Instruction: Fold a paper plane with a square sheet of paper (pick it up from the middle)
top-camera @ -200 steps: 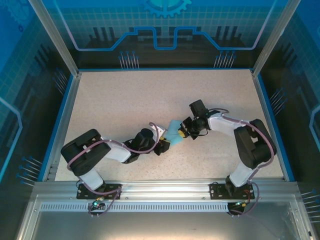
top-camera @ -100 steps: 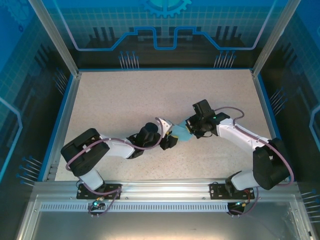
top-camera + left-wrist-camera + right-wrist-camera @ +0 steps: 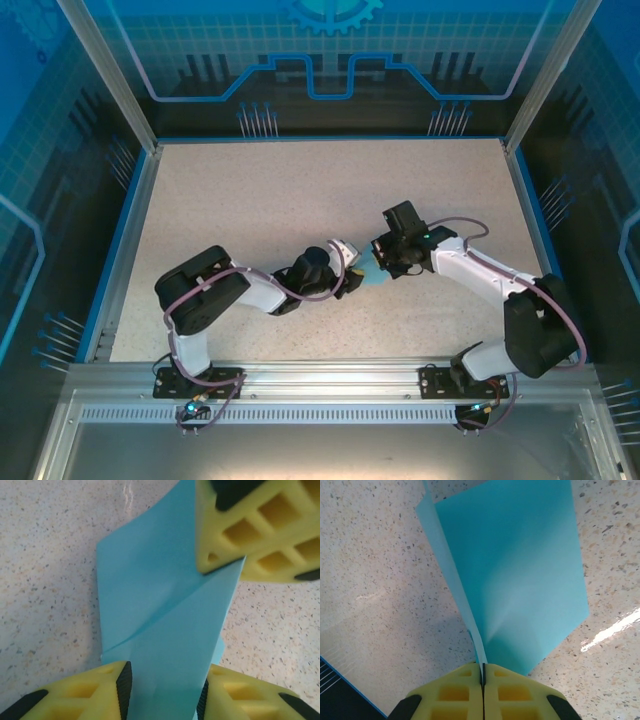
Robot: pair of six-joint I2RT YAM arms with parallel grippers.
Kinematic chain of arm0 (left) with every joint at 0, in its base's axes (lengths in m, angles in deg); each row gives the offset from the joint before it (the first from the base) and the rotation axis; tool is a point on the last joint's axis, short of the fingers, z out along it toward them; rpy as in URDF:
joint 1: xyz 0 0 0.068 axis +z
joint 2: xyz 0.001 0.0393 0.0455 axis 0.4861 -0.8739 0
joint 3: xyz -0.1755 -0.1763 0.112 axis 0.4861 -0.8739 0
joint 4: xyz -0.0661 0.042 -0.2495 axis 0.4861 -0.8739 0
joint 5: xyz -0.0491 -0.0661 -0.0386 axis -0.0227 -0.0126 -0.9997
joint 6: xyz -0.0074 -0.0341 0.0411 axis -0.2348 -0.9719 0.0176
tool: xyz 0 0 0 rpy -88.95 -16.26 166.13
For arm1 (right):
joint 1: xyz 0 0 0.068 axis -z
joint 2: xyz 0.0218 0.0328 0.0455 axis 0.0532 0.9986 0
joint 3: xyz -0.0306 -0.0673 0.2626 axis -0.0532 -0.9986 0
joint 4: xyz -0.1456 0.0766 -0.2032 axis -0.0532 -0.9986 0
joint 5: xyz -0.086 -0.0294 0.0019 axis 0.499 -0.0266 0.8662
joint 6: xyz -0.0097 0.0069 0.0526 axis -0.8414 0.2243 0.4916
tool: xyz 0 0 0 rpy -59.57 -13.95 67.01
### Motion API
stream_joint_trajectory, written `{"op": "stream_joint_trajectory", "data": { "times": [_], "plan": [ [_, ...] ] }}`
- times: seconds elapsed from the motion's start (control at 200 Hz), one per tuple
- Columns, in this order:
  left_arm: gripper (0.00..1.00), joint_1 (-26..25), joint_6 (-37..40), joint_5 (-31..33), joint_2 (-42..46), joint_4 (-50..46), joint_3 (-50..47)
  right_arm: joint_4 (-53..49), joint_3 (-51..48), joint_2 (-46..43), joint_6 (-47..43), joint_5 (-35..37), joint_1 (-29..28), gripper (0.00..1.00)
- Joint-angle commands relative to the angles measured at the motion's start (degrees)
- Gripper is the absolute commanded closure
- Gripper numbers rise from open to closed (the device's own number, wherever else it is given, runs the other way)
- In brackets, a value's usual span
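Observation:
The square sheet of paper [image 3: 368, 270] is light blue and folded, with a slanting crease [image 3: 165, 615], and hangs between my two grippers near the table's middle. My right gripper [image 3: 482, 667] is shut on one edge of the paper [image 3: 520, 565], which fans out ahead of it. In the left wrist view its yellow fingers [image 3: 250, 530] pinch a corner at the top right. My left gripper [image 3: 164, 685] has its jaws apart, with a flap of the paper [image 3: 150, 580] running between the pads. From above, the left gripper [image 3: 350, 280] and right gripper [image 3: 383, 262] nearly meet.
The speckled tabletop [image 3: 300, 190] stretches around both arms. A blue rim [image 3: 125, 240] borders it on the left, back and right, with see-through walls beyond. The metal rail [image 3: 320, 375] carrying the arm bases runs along the near edge.
The left arm has reached further right, bringing its gripper close to the right one. The right arm stretched out and shifted slightly right. Less of the paper shows between the grippers.

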Motion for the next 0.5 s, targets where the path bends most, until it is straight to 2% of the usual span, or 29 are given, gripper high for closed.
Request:
{"op": "stream_joint_trajectory", "data": {
  "times": [0.0, 0.135, 0.235, 0.355, 0.495],
  "plan": [
    [0.61, -0.5, 1.6, 1.0, -1.2, 3.1, 1.5, -1.1, -0.2, 1.2, 1.1, -0.6, -0.6, 0.94],
    [0.7, -0.5, 0.5, 0.8, -1.4, 3.0, 1.2, -0.4, -0.2, 2.3, 1.1, -2.0, -0.6, 0.94],
    [0.79, -0.5, -0.7, 0.8, -1.7, 2.9, 0.9, -0.2, 0.1, 2.8, 0.0, -2.6, -0.5, 0.89],
    [0.87, -0.5, -3.3, 0.8, -1.9, 2.6, 0.5, -0.8, 0.7, 2.3, -3.0, -2.5, 0.0, 0.74],
    [0.89, -0.4, -7.6, 0.4, -1.8, 1.7, 0.0, -1.0, 1.3, 1.3, -11.3, -3.0, 1.5, 0.51]
  ]
}}
